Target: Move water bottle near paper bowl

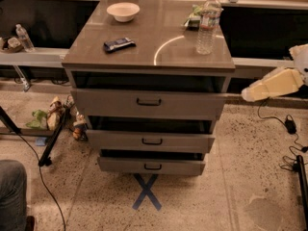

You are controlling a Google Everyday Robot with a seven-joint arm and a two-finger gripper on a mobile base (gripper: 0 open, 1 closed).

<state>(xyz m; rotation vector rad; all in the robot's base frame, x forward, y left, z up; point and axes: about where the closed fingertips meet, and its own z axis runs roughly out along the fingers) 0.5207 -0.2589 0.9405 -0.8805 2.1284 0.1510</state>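
The water bottle [208, 23] is tall and clear with a white cap. It stands upright near the right front corner of the grey cabinet top [159, 57]. The paper bowl [123, 11] is small, round and white. It sits at the left back of the same top, well apart from the bottle. My gripper [251, 93] is at the right edge of the view, on a cream-coloured arm. It hangs beside the cabinet's right side, above the level of the top, to the right of the bottle, and holds nothing.
A dark snack bar [119, 44] lies at the front left of the top, and a green bag [192, 16] lies behind the bottle. Three drawers [149, 102] stand stepped open. A small bottle [24, 36] is on the left shelf. Cables, a blue floor X [147, 191] and a person's knee [12, 191] are below.
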